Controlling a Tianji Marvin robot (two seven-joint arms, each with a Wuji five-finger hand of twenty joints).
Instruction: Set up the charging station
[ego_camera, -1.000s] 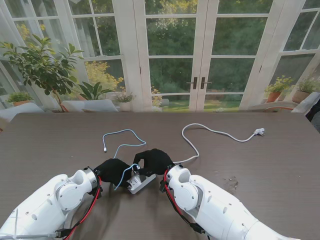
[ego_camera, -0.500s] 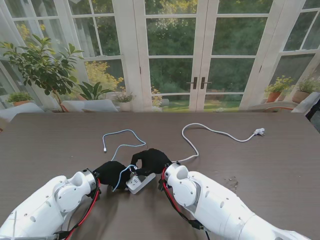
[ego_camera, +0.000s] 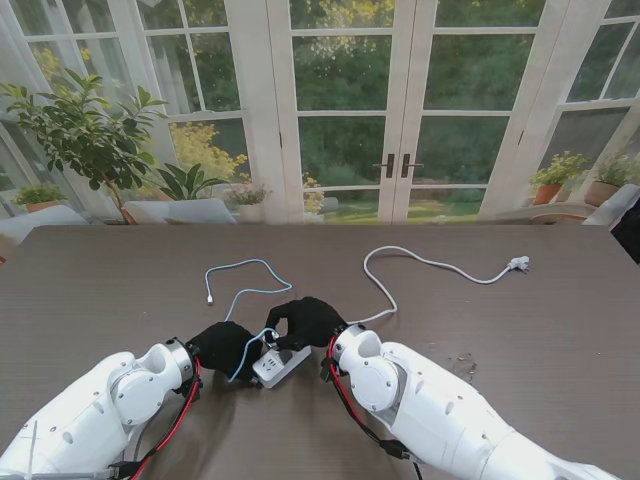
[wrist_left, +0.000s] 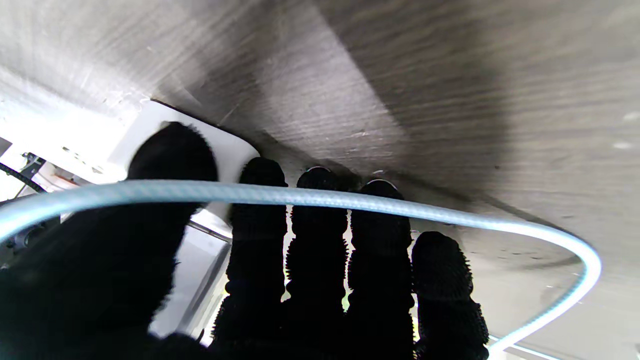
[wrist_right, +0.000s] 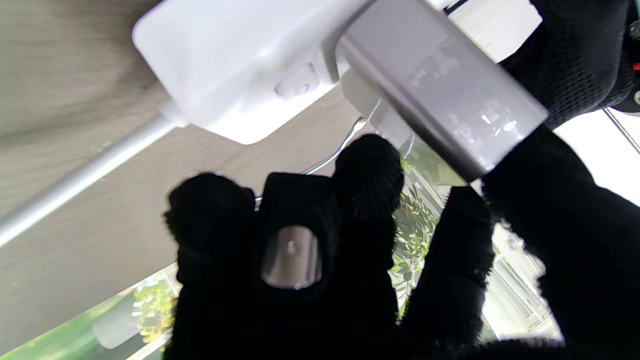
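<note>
Both hands stay at the power strip (ego_camera: 281, 366); little has shifted.
Right hand (ego_camera: 308, 322) pinches the grey charger (wrist_right: 442, 112) against it; left hand (ego_camera: 226, 345), fingers pressed together, braces beside it under the blue cable (wrist_left: 350, 200).

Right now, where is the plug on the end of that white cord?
In the stand's view the plug lies far right on the table, beyond the right hand.

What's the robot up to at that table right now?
It is working on a white power strip near its edge of the brown table. The right hand grips a grey charger block at the strip, seemingly plugging it in. The left hand rests against the strip's other end, with the light blue cable looping over its fingers. The strip's white cord trails away, its plug lying loose.
</note>
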